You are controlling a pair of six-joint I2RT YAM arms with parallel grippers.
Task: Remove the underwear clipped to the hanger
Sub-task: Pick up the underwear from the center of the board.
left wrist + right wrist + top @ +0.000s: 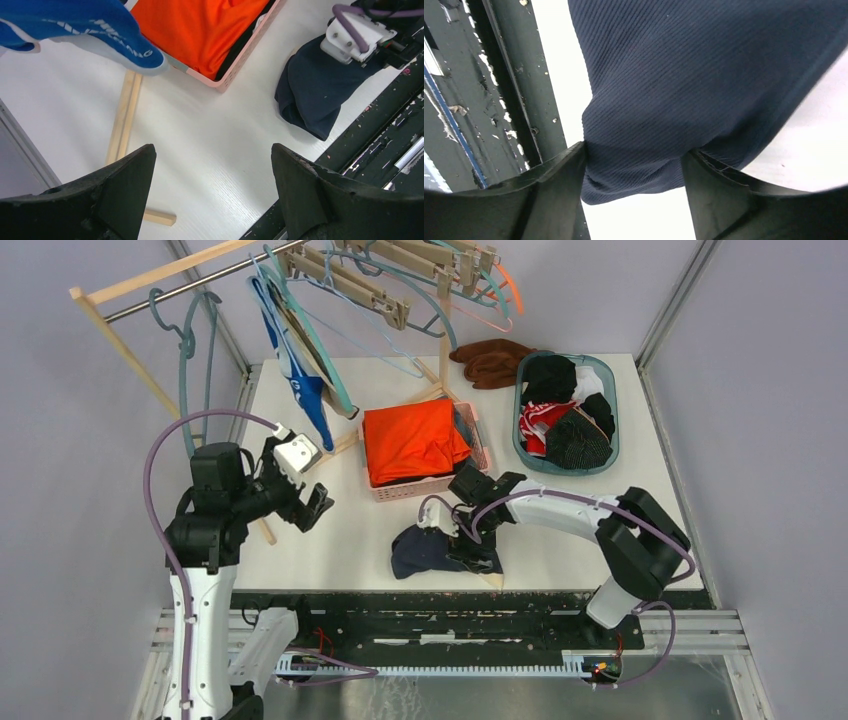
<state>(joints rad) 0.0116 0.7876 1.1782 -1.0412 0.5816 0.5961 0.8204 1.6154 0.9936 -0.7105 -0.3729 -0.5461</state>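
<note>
Left gripper (pixel 212 165): jaws spread wide with nothing between them; held over bare table (pixel 330 560) to the left of the pink basket (pixel 420 487).
Right gripper (pixel 634 157): low over the near table edge, its 2 fingers (pixel 559 175) still open around a bunched fold of the navy underwear, just closing on it.
Navy underwear (pixel 425 552): 1 dark ribbed piece, lying crumpled on the table just in front of the pink basket, off the hanger; its near side reaches the table's front edge.
Blue underwear (pixel 300 390): 1 royal blue piece with white lettering, hanging from the teal hanger (pixel 335 380) on the rack; in the left wrist view its lower end hangs above and ahead of the left gripper, apart from it.
Rack (pixel 130 345): wooden frame with a metal rail at the far left of the table, carrying several hangers with wooden clips; 1 wooden foot (pixel 122 120) lies flat on the table below the blue underwear.
Pink basket: mid-table, filled by a folded orange garment (pixel 412 440).
Teal basket (pixel 614 430): far right, holding mixed black, red and white clothes.
Brown cloth (pixel 490 362): on the table at the far edge, just beside the teal basket.
</note>
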